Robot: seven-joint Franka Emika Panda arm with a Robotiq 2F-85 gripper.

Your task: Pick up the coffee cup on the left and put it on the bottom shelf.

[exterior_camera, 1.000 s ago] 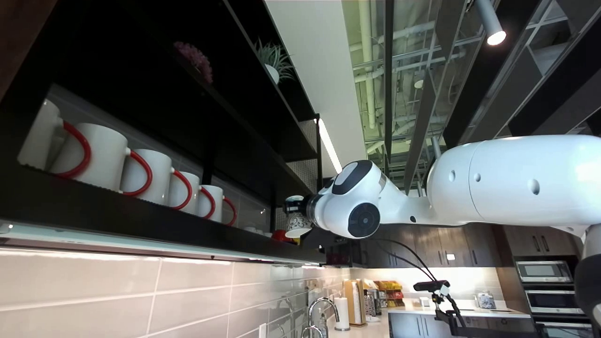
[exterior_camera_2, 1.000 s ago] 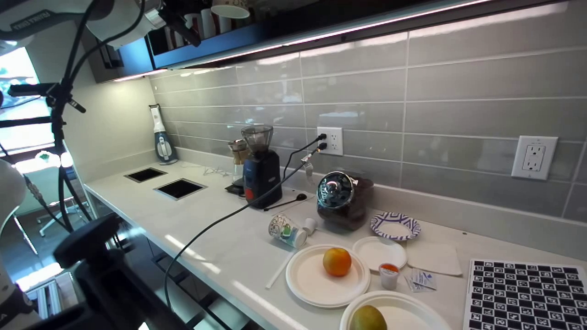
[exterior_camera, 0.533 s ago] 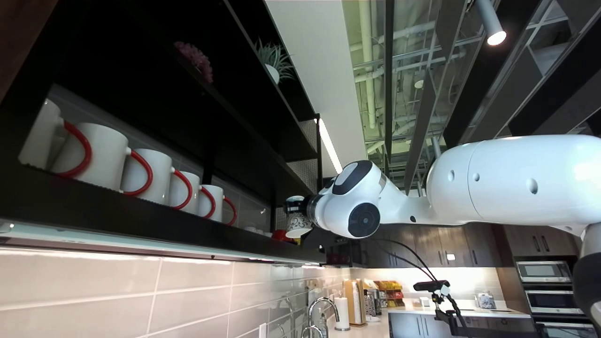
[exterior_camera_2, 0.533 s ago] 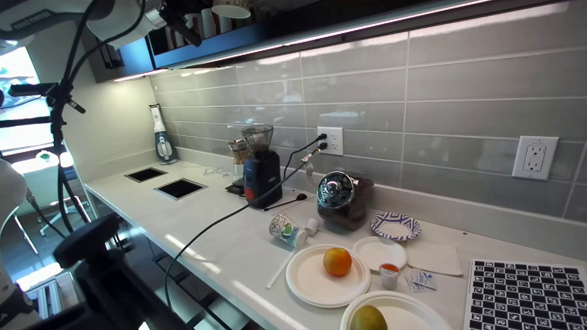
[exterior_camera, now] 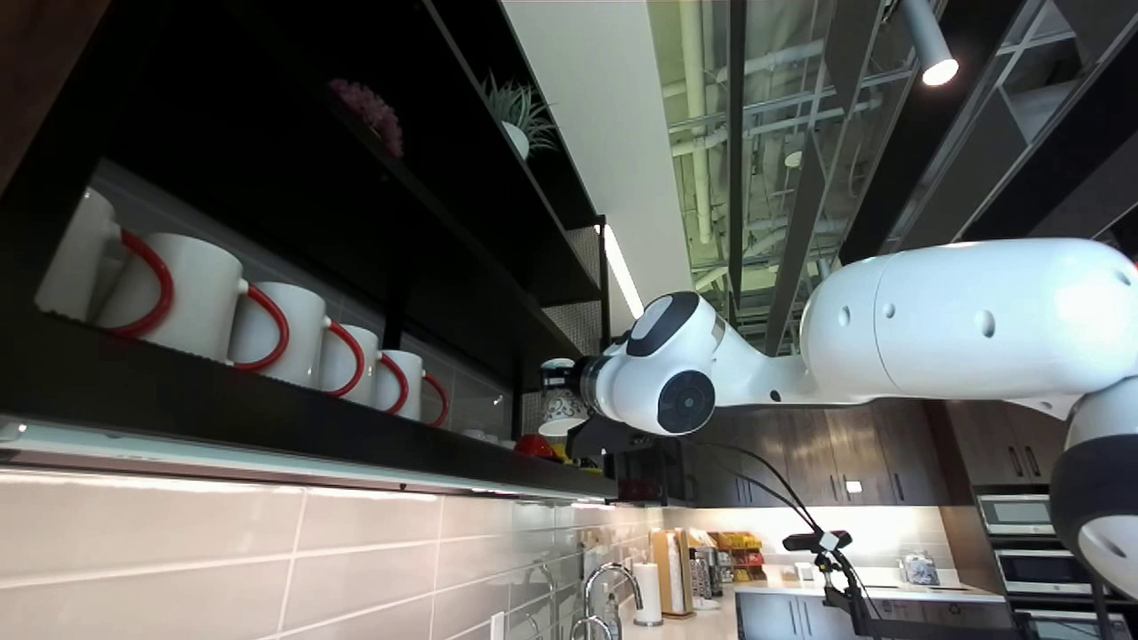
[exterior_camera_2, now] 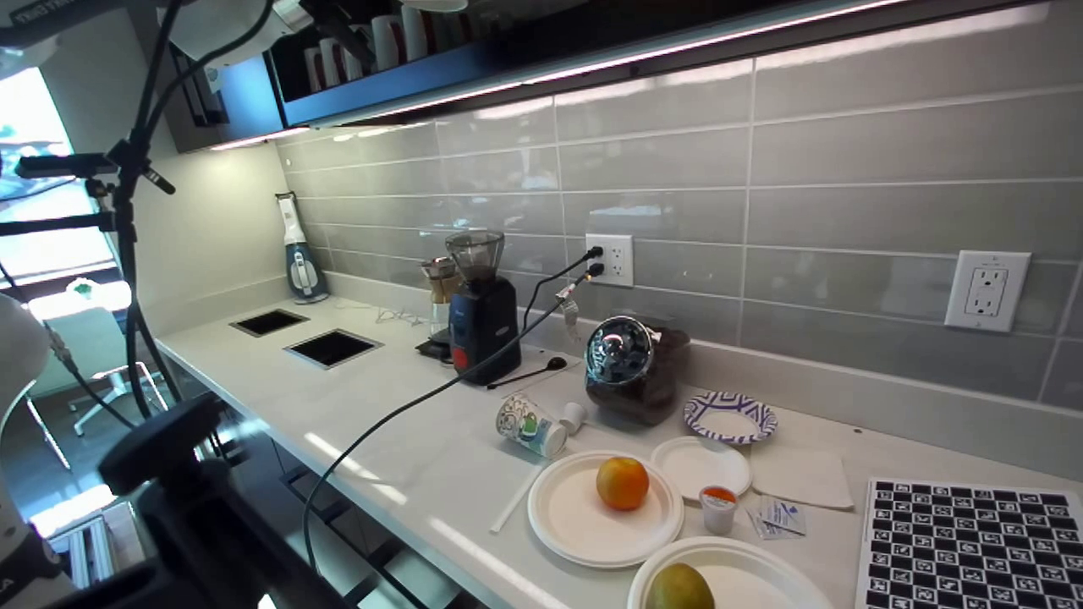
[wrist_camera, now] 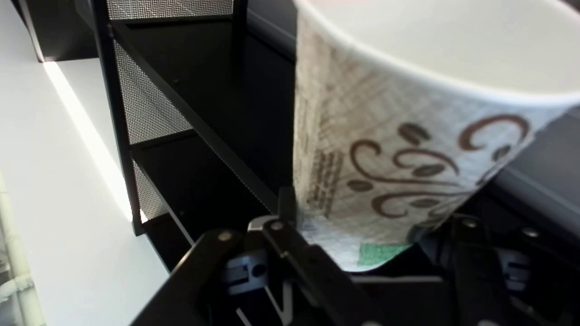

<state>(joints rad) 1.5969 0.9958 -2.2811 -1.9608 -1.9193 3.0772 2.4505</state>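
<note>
Apparently for a rim-down landing, jaws clamp the coffee cup (wrist_camera: 408,136) inverted, the bottom shelf (exterior_camera: 356,444) near them.

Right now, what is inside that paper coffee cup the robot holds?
In the wrist view, the paper coffee cup shows white inner wall; its printed near side covers the inside bottom; anything there is hidden.

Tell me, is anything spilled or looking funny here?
Yes, two things look odd. On the counter, a paper cup lies on its side instead of standing. And the coffee cup in the gripper is upside down, its mouth facing downward. I see no spill.
</note>
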